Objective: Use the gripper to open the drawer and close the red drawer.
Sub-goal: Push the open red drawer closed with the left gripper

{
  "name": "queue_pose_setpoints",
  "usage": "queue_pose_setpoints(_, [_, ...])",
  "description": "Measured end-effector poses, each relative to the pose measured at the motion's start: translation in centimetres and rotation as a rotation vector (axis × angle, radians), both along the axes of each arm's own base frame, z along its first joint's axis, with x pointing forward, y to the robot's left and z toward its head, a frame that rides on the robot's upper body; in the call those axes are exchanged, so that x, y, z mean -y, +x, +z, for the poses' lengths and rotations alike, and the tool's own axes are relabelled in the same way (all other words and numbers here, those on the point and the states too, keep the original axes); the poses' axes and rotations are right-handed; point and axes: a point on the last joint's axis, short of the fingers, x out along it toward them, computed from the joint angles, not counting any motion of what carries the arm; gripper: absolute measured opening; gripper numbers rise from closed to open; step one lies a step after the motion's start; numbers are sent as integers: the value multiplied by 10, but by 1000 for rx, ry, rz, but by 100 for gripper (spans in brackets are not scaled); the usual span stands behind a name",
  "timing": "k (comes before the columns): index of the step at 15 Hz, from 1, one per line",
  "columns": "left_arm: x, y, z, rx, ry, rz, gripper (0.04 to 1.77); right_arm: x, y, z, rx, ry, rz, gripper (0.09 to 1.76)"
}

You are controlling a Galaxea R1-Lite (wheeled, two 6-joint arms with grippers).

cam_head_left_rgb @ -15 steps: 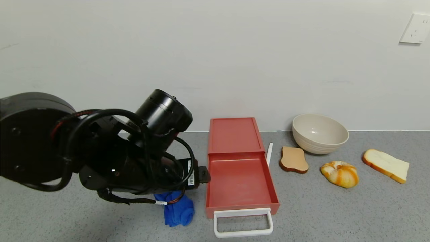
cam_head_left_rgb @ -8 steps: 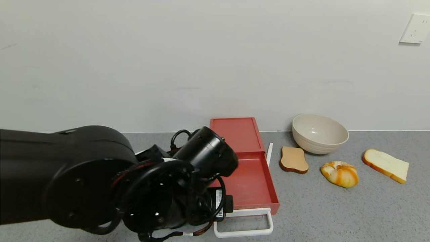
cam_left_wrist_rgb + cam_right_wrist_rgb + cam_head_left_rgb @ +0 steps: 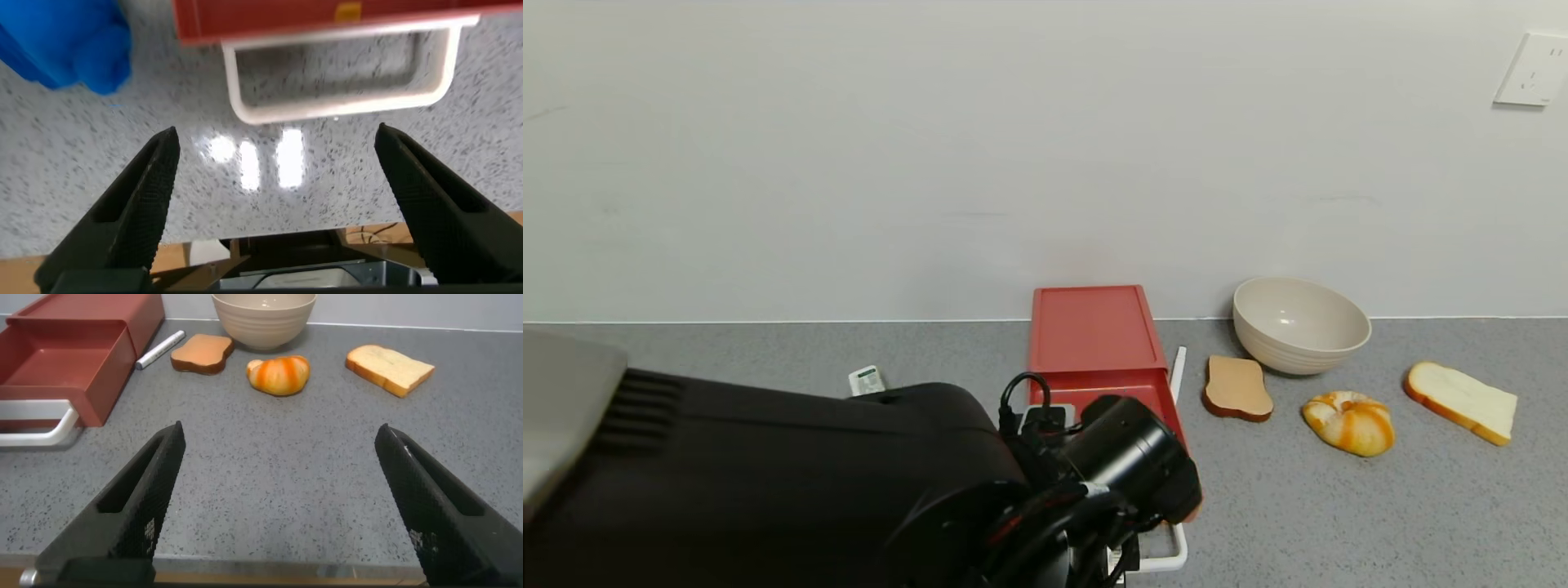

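The red drawer (image 3: pixel 1092 331) stands by the back wall with its tray pulled out toward me. My left arm (image 3: pixel 1131 457) lies over the tray and hides most of the white loop handle (image 3: pixel 1174 557). In the left wrist view my left gripper (image 3: pixel 276 135) is open and empty. It hovers over bare table just in front of the handle (image 3: pixel 339 102) and the tray's red front (image 3: pixel 327 18), touching neither. My right gripper (image 3: pixel 279 431) is open and empty near the table's front edge, to the right of the drawer (image 3: pixel 73 355).
A blue cloth (image 3: pixel 65 41) lies left of the handle. A white marker (image 3: pixel 1178 371), a cream bowl (image 3: pixel 1298 322), a brown bread slice (image 3: pixel 1237 388), an orange bun (image 3: pixel 1347 420) and a white bread slice (image 3: pixel 1462 400) lie right of the drawer. A small white tag (image 3: pixel 866 380) lies left of it.
My left arm has swung right and toward the front, from beside the drawer to over its tray and handle. It now hides the blue cloth in the head view. The drawer has not moved.
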Motion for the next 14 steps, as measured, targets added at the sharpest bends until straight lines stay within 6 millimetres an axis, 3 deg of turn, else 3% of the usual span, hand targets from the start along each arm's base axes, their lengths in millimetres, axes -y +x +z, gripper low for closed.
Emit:
queue_pose_setpoints(6, [19, -8, -23, -27, 46, -23, 172, 0, 0, 0, 0, 0, 0, 171])
queue_pose_setpoints(14, [35, -24, -54, 120, 29, 5, 172, 0, 0, 0, 0, 0, 0, 171])
